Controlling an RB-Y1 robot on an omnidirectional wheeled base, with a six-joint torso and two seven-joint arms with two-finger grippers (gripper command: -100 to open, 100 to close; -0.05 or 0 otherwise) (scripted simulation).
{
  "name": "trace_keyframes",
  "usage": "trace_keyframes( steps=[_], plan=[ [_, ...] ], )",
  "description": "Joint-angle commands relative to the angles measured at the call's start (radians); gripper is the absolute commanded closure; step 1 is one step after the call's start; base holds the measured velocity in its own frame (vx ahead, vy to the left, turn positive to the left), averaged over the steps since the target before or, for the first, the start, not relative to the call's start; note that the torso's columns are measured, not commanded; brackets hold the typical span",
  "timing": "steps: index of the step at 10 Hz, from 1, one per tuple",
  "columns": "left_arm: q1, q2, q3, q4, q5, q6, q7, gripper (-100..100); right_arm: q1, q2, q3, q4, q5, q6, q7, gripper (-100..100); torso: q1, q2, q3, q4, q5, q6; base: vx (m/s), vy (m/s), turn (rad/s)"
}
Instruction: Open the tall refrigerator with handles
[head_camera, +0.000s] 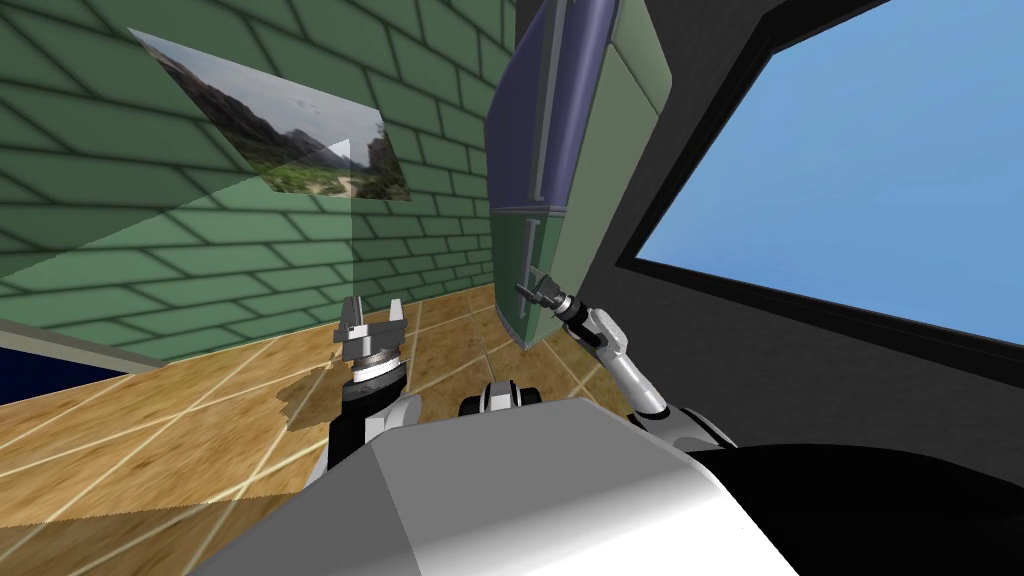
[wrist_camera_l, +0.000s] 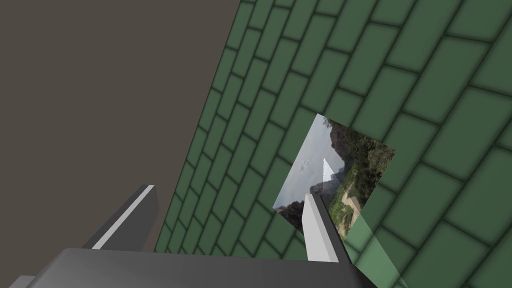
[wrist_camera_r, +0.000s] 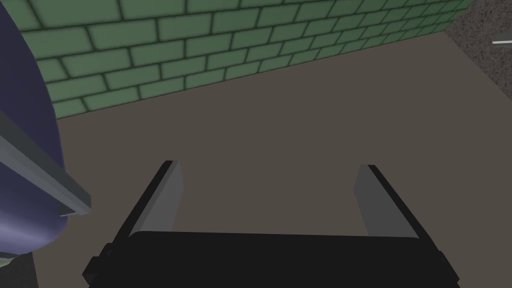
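Head view first: the refrigerator (head_camera: 560, 150) rises at twelve o'clock, a tall slab with rounded edges, a glossy purple upper door (head_camera: 520, 120) over a matte green lower door (head_camera: 510, 270), each carrying a slim grey bar. The right end effector (head_camera: 532, 290) is up at the fridge's six o'clock, right beside the upper handle; I cannot tell from here whether it touches. The left end effector (head_camera: 370, 318) sits away at its nine o'clock over the wood-look floor (head_camera: 150, 430) with its pale seams, blades spread and pointing up. Over to the left wrist view: two thin fingers stand wide apart with nothing between them, so that arm is idle. Now the right wrist view: fingers parted here too, nothing held, just a flat brown-grey plane beyond them. The curved purple door bulges close in, just outside one blade, and the squared upper end of the upper handle (head_camera: 545, 110) juts there, not between the fingers. So, as I read it, the grasp is not yet made. To do this well, shift sideways until one bar sits squarely between the blades, close firmly across its flat sides, then pull along the door's arc, not straight back, or those thin blades may slide off the smooth bar.
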Motion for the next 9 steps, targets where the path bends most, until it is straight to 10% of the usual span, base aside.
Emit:
trace_keyframes(
  steps=[1,9],
  plan=[
    [0.000,0.000,0.000,0.000,0.000,0.000,0.000,0,-0.056,-0.051,0.000,0.036,0.074,-0.005,0.036,-100,0.000,0.000,0.000,0.000,0.000,0.000,0.031,0.006,0.034],
    [0.000,0.000,0.000,0.000,0.000,0.000,0.000,0,-0.213,-0.190,-0.001,0.152,0.284,-0.015,0.126,-100,0.000,0.000,0.000,0.000,0.000,0.000,0.032,0.011,0.032]
  ],
)
